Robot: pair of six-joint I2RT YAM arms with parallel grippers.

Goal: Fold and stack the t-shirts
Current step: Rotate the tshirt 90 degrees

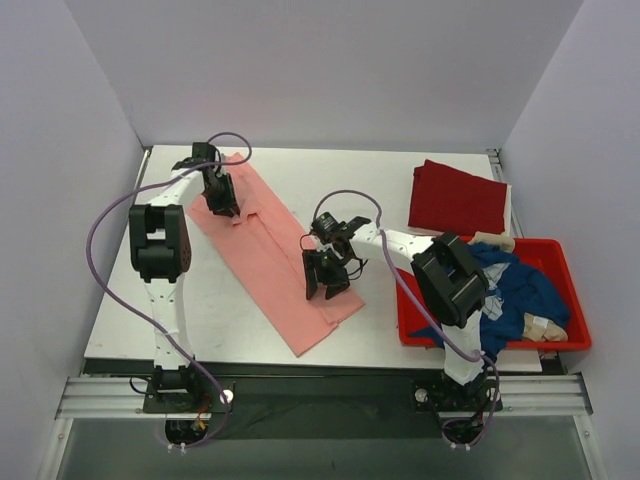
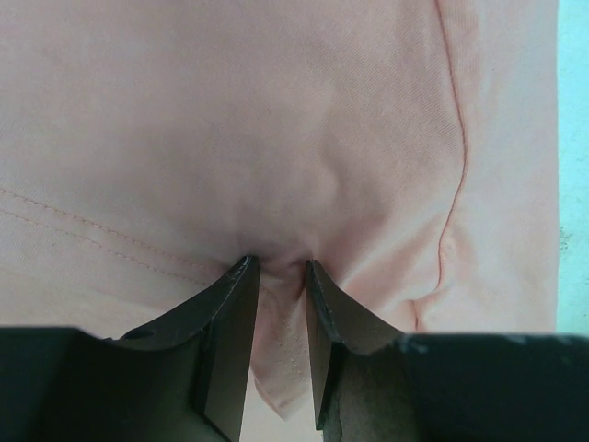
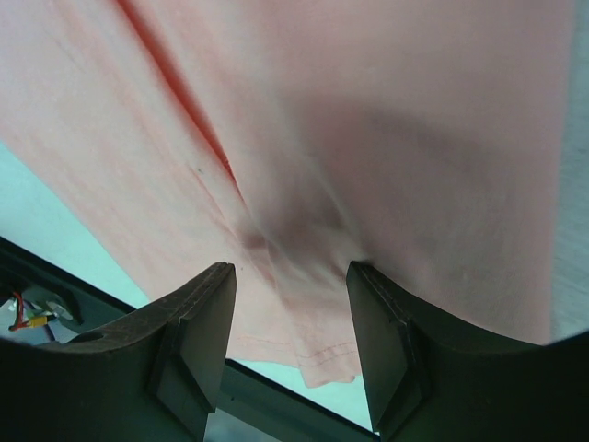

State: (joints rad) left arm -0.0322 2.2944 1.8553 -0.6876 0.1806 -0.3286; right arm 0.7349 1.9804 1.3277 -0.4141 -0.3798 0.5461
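Note:
The salmon-pink t-shirt (image 1: 270, 255) lies in a long diagonal strip on the white table (image 1: 350, 180). My left gripper (image 1: 228, 210) is at its far left end, partly open around a pinch of the pink cloth (image 2: 276, 120), which bunches between the fingertips (image 2: 281, 265). My right gripper (image 1: 328, 290) is over the strip's right edge near the front; its jaws stand wide apart (image 3: 290, 272) with pink cloth (image 3: 386, 120) bunched between them, not clamped. The dark red t-shirt (image 1: 458, 198) lies folded at the back right. The navy blue t-shirt (image 1: 520, 285) lies crumpled in the tub.
A red plastic tub (image 1: 560, 343) stands at the right front and also holds some light-coloured cloth (image 1: 545, 325). White walls close in the table on three sides. The table's front edge and a metal rail (image 1: 320, 392) lie near the arm bases.

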